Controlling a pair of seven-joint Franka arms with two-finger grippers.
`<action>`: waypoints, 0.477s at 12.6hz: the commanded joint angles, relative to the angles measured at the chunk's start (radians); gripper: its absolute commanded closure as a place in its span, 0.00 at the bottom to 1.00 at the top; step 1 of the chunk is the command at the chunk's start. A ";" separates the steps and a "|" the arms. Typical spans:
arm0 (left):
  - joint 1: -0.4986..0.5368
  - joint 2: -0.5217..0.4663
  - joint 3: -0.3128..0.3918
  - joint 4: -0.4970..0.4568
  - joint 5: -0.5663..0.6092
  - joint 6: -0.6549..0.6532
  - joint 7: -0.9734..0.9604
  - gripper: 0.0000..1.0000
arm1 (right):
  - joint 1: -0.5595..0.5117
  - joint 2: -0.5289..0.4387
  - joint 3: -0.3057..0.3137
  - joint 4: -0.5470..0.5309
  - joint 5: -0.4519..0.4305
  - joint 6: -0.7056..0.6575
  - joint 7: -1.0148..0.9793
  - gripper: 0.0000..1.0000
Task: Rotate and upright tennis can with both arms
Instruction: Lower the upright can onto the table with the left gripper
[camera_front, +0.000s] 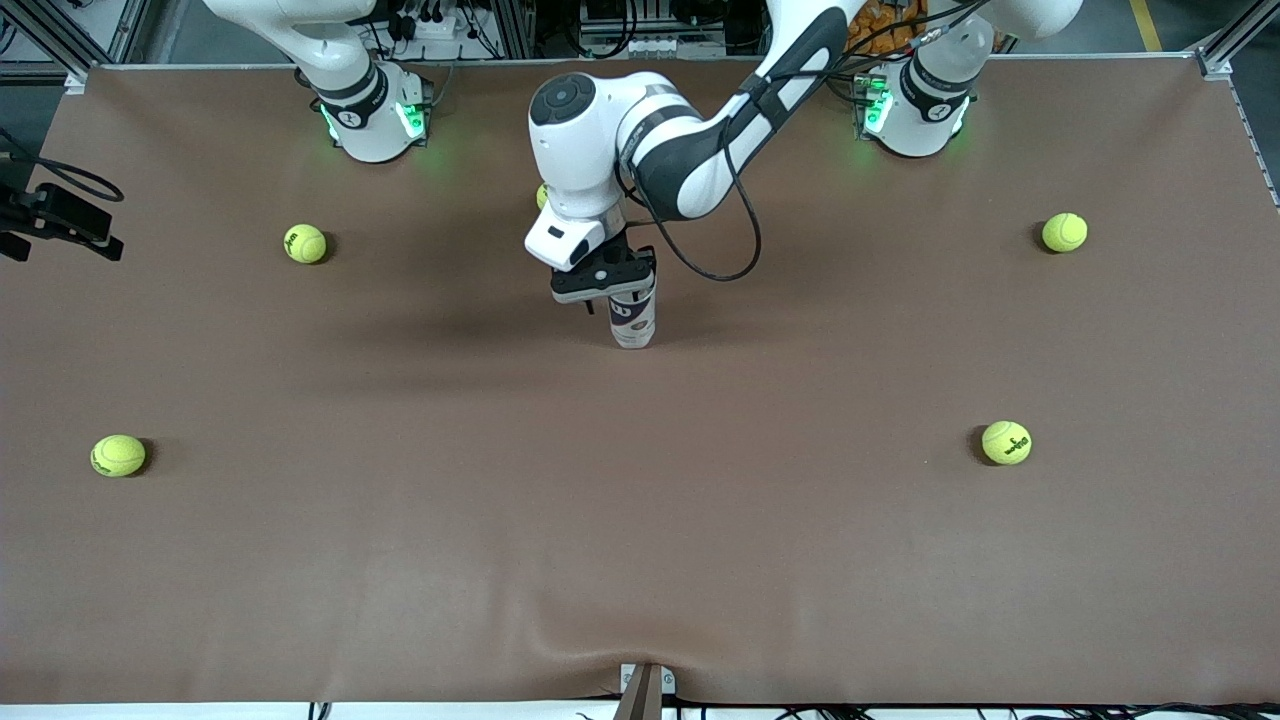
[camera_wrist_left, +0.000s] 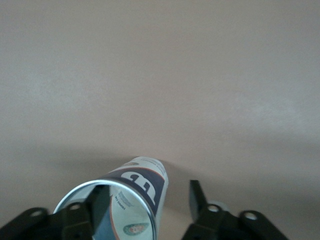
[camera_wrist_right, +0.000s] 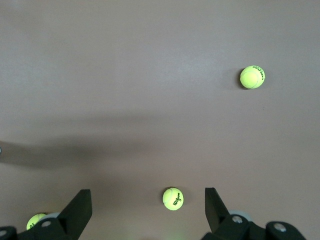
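Observation:
The tennis can (camera_front: 632, 320) stands about upright on the brown table, near the middle, with its silver rim on top. My left gripper (camera_front: 606, 285) is right over its top end, pointing down. In the left wrist view the can (camera_wrist_left: 137, 187) sits between the open fingers of the left gripper (camera_wrist_left: 146, 192), close against one finger, while the other finger (camera_wrist_left: 196, 192) stands apart from it. My right gripper (camera_wrist_right: 147, 195) is open and empty, high over the table. It is at the left edge of the front view.
Several yellow-green tennis balls lie scattered: one (camera_front: 305, 243) near the right arm's base, one (camera_front: 118, 455) nearer the camera at that end, two (camera_front: 1064, 232) (camera_front: 1006, 442) at the left arm's end. One ball (camera_wrist_right: 173, 198) shows under the right gripper.

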 joint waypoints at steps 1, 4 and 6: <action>0.007 -0.085 -0.001 -0.004 0.017 -0.057 -0.014 0.00 | 0.013 -0.009 -0.005 -0.005 -0.018 -0.006 0.008 0.00; 0.059 -0.194 -0.001 -0.005 -0.030 -0.108 -0.009 0.00 | 0.013 -0.009 -0.005 -0.005 -0.015 0.002 0.008 0.00; 0.116 -0.258 -0.001 -0.007 -0.080 -0.160 0.008 0.00 | 0.013 -0.008 -0.005 -0.005 -0.010 0.007 0.008 0.00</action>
